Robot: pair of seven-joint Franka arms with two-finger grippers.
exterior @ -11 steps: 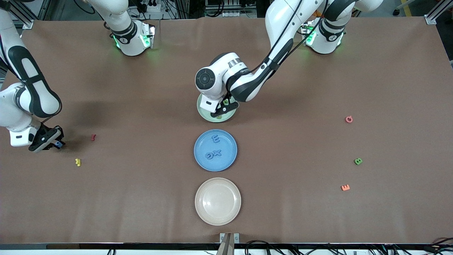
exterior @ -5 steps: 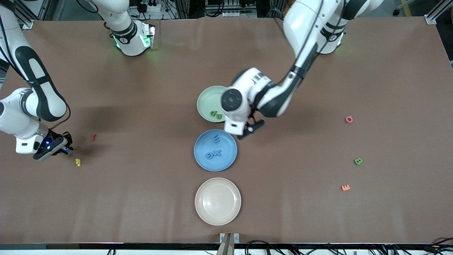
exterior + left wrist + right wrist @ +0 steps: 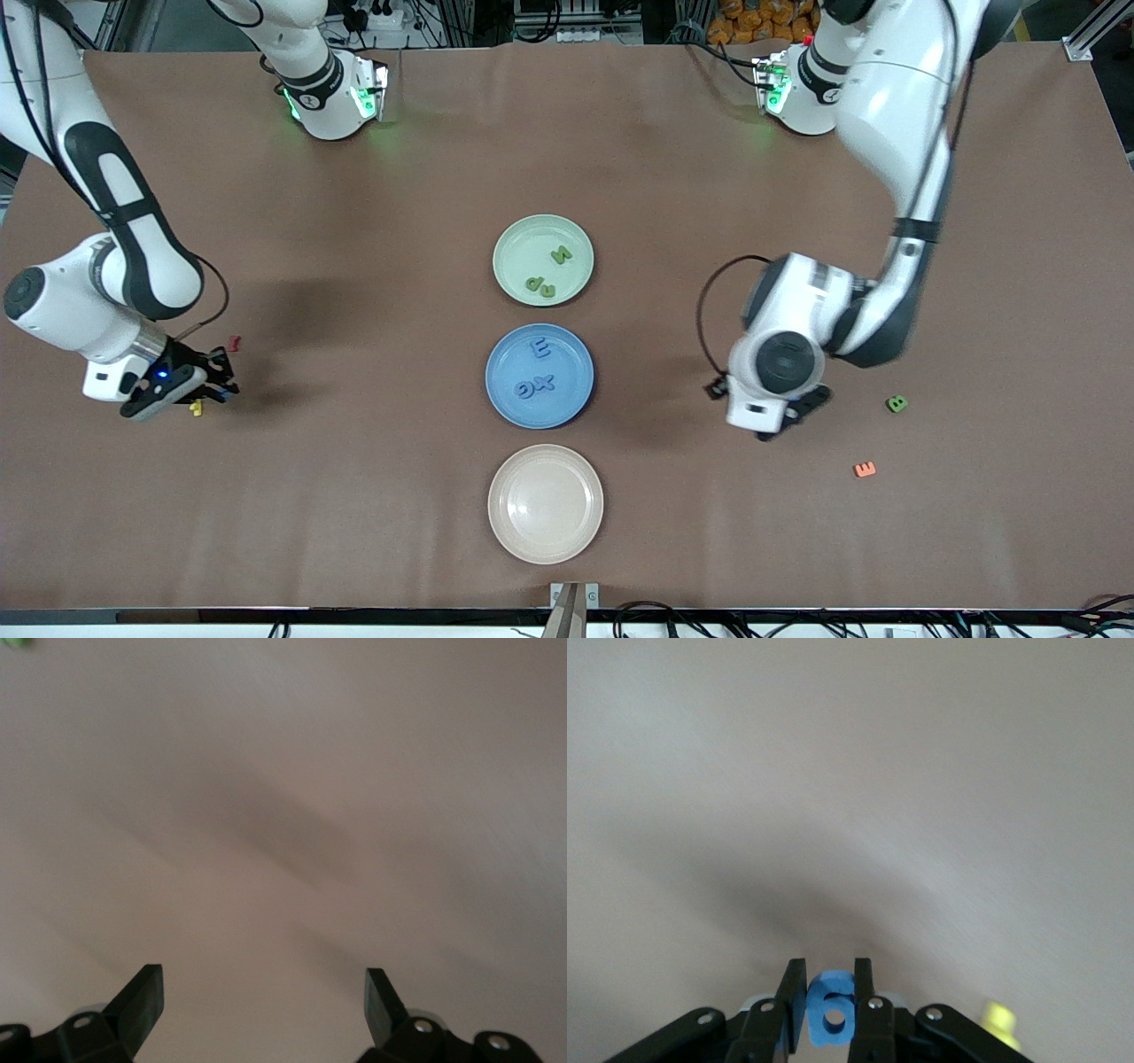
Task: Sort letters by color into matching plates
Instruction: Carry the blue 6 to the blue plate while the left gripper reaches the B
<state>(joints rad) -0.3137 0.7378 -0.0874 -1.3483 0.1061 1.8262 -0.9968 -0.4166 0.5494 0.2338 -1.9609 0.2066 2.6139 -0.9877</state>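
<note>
**A:** Hands first. Where is each one, and what has it got?

**B:** The left hand [image 3: 795, 416] is up over bare bench [image 3: 354, 496] toward the left arm's end, jaws spread wide with nothing between them; its wrist view shows both fingers [image 3: 142, 1001] far apart over plain brown surface. The right hand [image 3: 190, 390] is low over the bench at the right arm's end, pinched onto a small blue piece [image 3: 830, 1007] shaped like a 6, clamped between its two fingers [image 3: 791, 1001].

**A:** And the loose letters around them?

**B:** By the left hand, a green letter [image 3: 897, 404] lies near it toward the left arm's end of the bench, and an orange E [image 3: 865, 470] lies near as well, nearer the front camera. By the right hand, a yellow piece [image 3: 196, 408] shows just beside the fingertips, and a red piece [image 3: 235, 341] is close by, farther from the front camera.

**A:** The plates?

**B:** Three in a row down the middle, well apart from both hands. The green plate [image 3: 518, 244] holds three green letters [image 3: 540, 285], the blue plate [image 3: 505, 354] holds three blue letters [image 3: 534, 385], and the cream plate [image 3: 509, 532], nearest the front camera, has nothing in it.
</note>
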